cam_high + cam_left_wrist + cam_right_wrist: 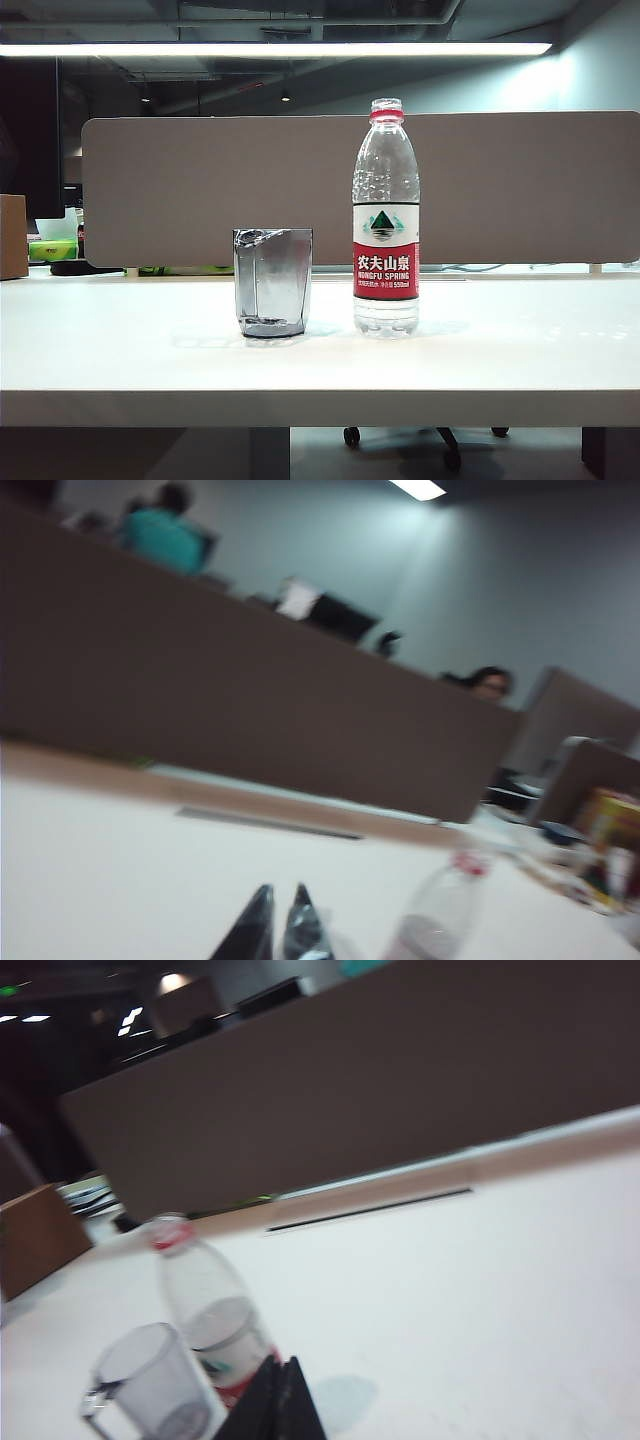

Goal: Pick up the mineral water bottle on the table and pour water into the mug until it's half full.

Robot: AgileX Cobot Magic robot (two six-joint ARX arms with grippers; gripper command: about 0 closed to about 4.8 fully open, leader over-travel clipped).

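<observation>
The mineral water bottle [386, 220] stands upright on the white table [500, 360], just right of centre, with its red-and-white label facing the exterior camera. The smoky-grey faceted mug [272, 282] stands close to its left, apart from it. I can make out the water through the clear plastic. Neither gripper shows in the exterior view. In the left wrist view my left gripper [283, 908] is shut and empty, high over the table, with the bottle [440, 915] blurred beside it. My right gripper [283, 1368] is shut and empty, well away from the bottle [205, 1300] and mug [155, 1385].
A long grey partition panel [200, 190] runs along the table's far edge. A brown box [12, 235] sits at the far left. Chair castors [445, 440] show under the table. Cluttered items [610, 845] lie on a neighbouring desk.
</observation>
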